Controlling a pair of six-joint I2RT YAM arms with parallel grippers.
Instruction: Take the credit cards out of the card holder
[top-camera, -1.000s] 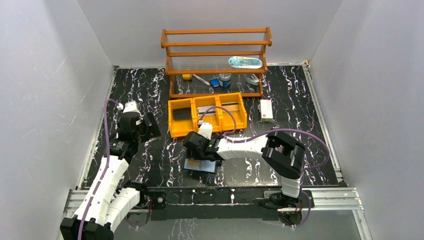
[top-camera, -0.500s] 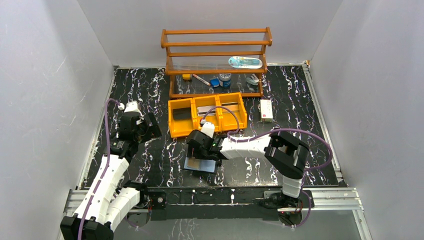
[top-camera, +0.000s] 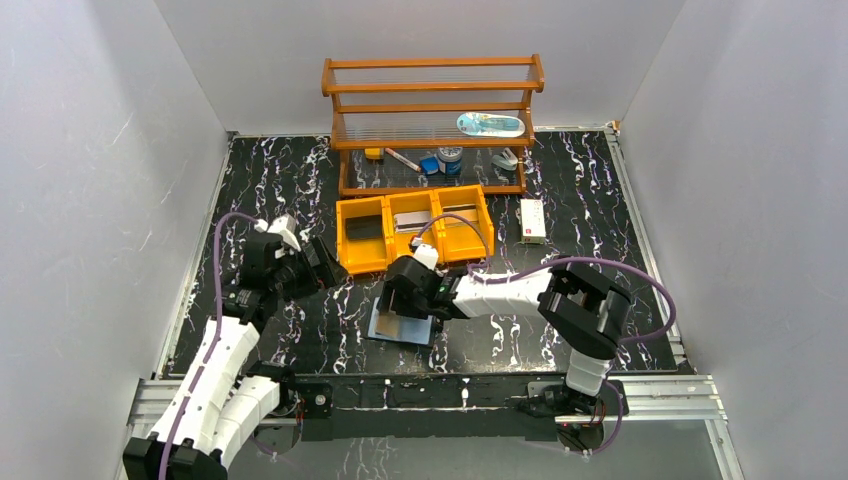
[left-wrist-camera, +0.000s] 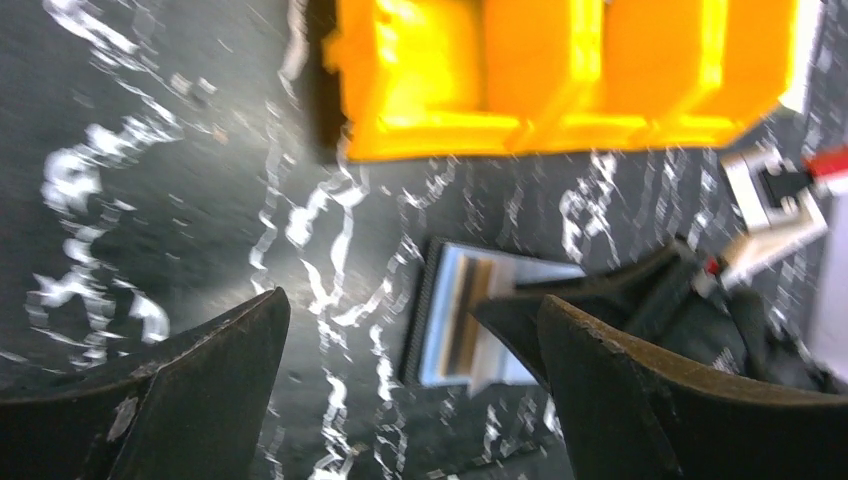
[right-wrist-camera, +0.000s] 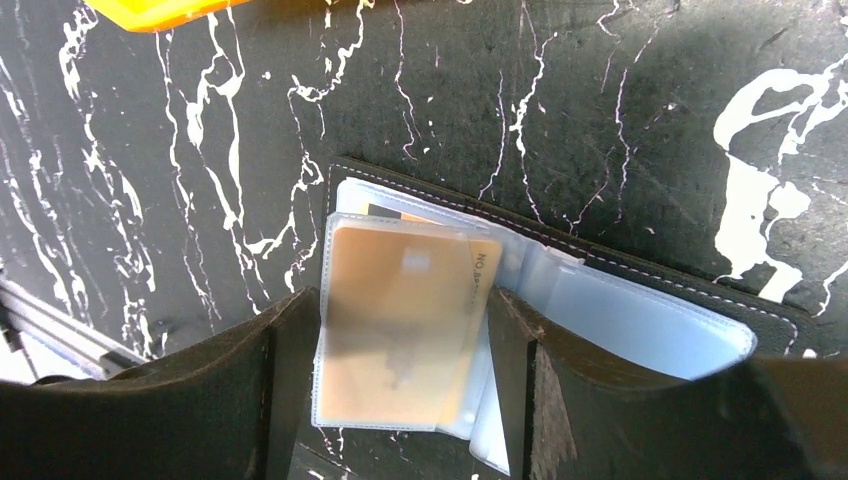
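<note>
The card holder (top-camera: 388, 328) lies open on the black marble table, near the front middle. In the right wrist view it shows a black stitched outside (right-wrist-camera: 640, 270) and pale blue-grey clear sleeves inside. A tan-brown credit card (right-wrist-camera: 400, 320) sits in a sleeve that stands lifted off the left panel. My right gripper (right-wrist-camera: 405, 300) is open, with one finger on each side of that sleeve, close to its edges. It also shows in the top view (top-camera: 408, 300). My left gripper (top-camera: 322, 266) is open and empty, left of the holder. The left wrist view shows the holder (left-wrist-camera: 470, 320) ahead between my left gripper's (left-wrist-camera: 410, 300) fingers.
A yellow three-compartment bin (top-camera: 360, 268) stands just behind the holder and fills the top of the left wrist view (left-wrist-camera: 560, 60). A wooden rack (top-camera: 430, 90) with small items stands at the back. A white box (top-camera: 533, 220) lies right of the bin.
My left arm has swung its gripper right, towards the card holder. My right gripper has turned slightly over the holder.
</note>
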